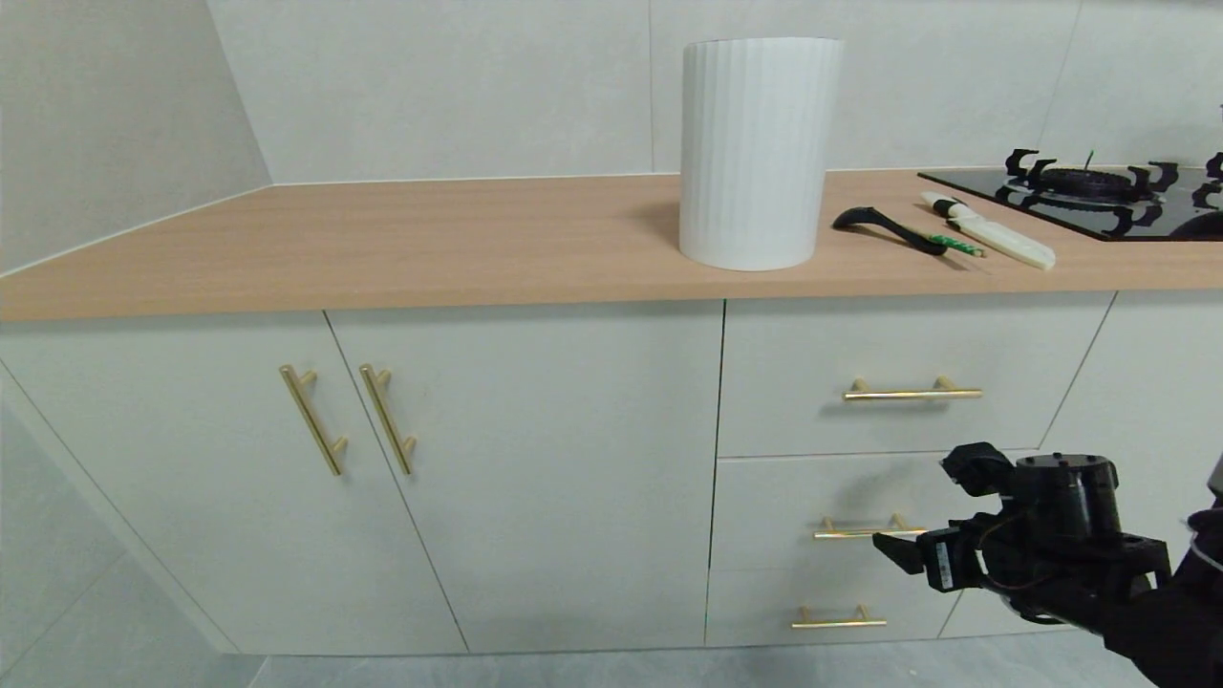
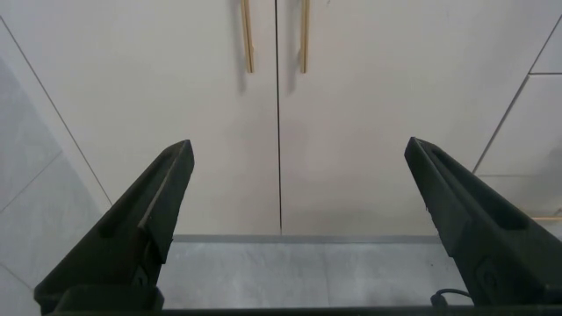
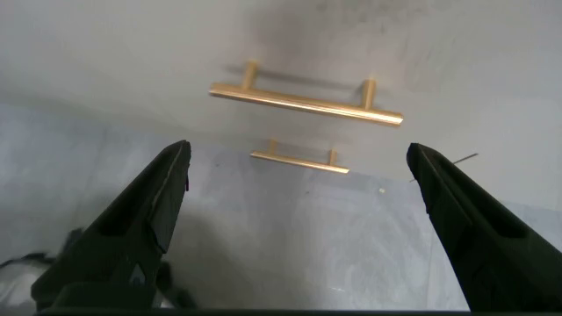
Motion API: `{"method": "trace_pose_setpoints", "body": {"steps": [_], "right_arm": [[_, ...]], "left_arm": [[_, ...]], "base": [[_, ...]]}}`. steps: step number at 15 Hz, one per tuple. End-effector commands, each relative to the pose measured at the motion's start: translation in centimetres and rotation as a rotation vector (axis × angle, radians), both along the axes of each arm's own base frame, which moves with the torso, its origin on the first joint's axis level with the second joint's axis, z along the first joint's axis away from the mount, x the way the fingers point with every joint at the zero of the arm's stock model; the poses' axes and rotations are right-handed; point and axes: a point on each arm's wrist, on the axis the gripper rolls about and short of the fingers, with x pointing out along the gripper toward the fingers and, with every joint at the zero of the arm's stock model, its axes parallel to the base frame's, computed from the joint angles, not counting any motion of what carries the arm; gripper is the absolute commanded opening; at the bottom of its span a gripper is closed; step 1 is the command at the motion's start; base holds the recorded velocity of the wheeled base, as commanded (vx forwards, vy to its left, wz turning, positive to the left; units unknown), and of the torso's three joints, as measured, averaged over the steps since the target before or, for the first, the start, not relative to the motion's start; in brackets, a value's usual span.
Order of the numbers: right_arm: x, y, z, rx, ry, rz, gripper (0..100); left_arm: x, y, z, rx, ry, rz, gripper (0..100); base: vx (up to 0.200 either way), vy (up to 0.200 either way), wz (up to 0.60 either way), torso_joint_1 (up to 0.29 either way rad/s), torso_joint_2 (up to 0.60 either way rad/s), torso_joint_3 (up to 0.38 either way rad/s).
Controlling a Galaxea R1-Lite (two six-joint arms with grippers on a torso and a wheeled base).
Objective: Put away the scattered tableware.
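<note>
The left gripper [image 2: 297,149] hangs low before the double cabinet doors [image 1: 525,459], and its two fingers stand wide apart with nothing between them. On the wooden countertop [image 1: 430,239] stands a tall white ribbed holder [image 1: 755,153], and just to the right of it lies the scattered tableware: a black ladle [image 1: 889,229], a thin green stick [image 1: 955,246] that seems to touch the ladle's handle end, and a white utensil [image 1: 994,239] close beside them, near the edge of the stove [image 1: 1080,191]. The right gripper [image 3: 297,151] is far below, in front of the middle drawer handle [image 1: 865,528], also spread open and empty. I judge that the step is to grip that handle with this gripper. It is best to move it forward to the middle drawer's handle first, and to close on the middle of the handle.
</note>
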Motion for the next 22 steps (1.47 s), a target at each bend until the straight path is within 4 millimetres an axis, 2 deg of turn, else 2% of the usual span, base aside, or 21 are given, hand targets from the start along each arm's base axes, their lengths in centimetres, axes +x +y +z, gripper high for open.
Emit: {"method": "trace_pose_setpoints", "body": {"steps": [1, 3, 6, 11, 16, 22], "right_arm": [[2.0, 0.4, -2.4, -0.015, 0.037, -0.014, 100], [3.2, 0.6, -4.2, -0.035, 0.058, -0.047, 100], [4.1, 0.9, -4.2, -0.01, 0.039, -0.085, 100], [5.6, -0.3, -4.9, 0.023, -0.016, -0.164, 100], [6.3, -0.3, -6.8, -0.002, -0.022, -0.198, 100], [6.7, -0.2, -7.8, -0.012, -0.035, -0.211, 100]], "left_arm": [[0.0, 0.0, 0.0, -0.001, 0.0, 0.001, 100], [0.0, 0.0, 0.0, -0.001, 0.0, 0.001, 100], [0.0, 0.0, 0.0, -0.001, 0.0, 0.001, 100], [0.0, 0.0, 0.0, -0.001, 0.0, 0.001, 100], [0.0, 0.0, 0.0, -0.001, 0.0, 0.001, 100], [0.0, 0.0, 0.0, -0.001, 0.001, 0.001, 100]], "base": [[0.0, 0.0, 0.0, 0.0, 0.0, 0.0], [0.0, 0.0, 0.0, 0.0, 0.0, 0.0], [0.0, 0.0, 0.0, 0.0, 0.0, 0.0], [0.0, 0.0, 0.0, 0.0, 0.0, 0.0], [0.0, 0.0, 0.0, 0.0, 0.0, 0.0], [0.0, 0.0, 0.0, 0.0, 0.0, 0.0]]}}
